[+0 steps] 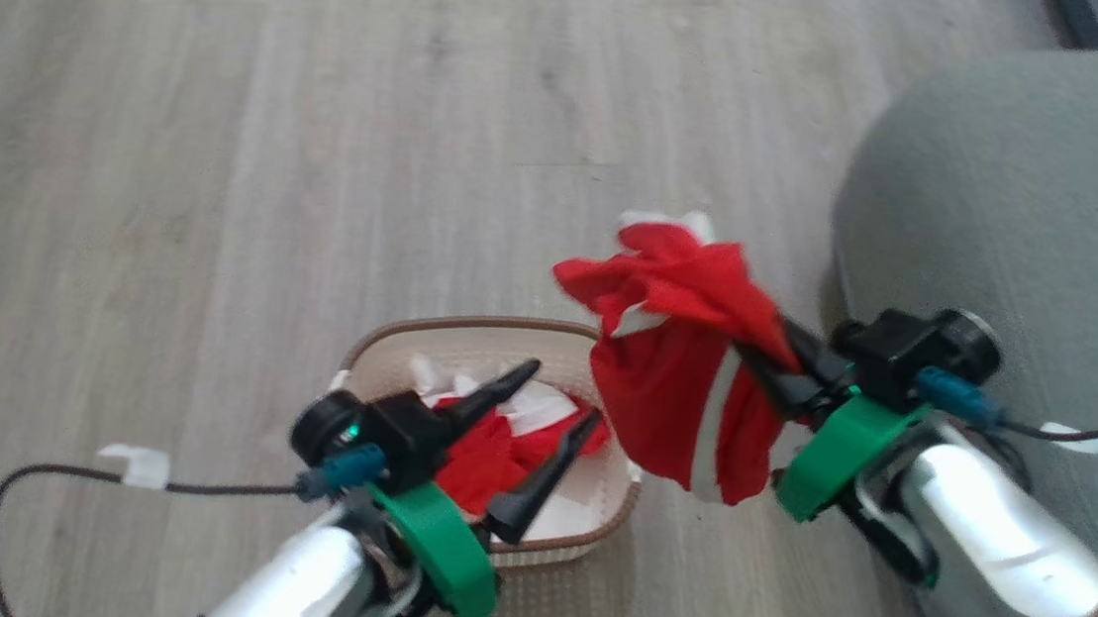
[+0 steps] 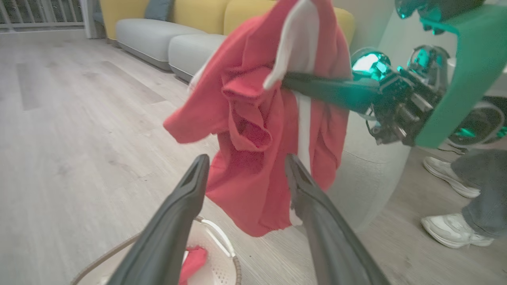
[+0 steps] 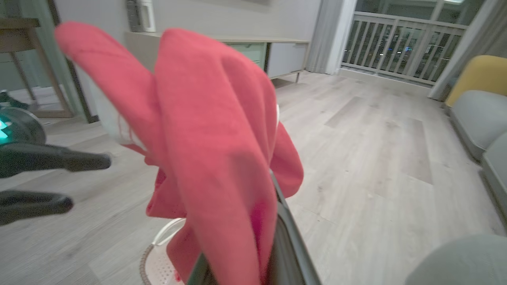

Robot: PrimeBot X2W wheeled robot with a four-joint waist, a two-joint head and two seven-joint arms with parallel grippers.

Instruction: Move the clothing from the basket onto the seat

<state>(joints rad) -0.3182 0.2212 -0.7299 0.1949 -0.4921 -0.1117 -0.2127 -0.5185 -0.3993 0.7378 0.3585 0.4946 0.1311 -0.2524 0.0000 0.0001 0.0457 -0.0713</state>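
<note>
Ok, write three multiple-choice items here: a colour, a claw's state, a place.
1. The rim of the basket is: A brown; B blue; C black.
2. The left claw is: A shut tight; B shut on the basket; C wide open, empty.
3. The red garment in the right claw is: A inside the basket; B hanging in the air beside it; C draped over the left claw.
Key: A, a brown band tops the cream wall; C, its fingers stand apart, gripping nothing; B, it dangles clear of the basket.
</note>
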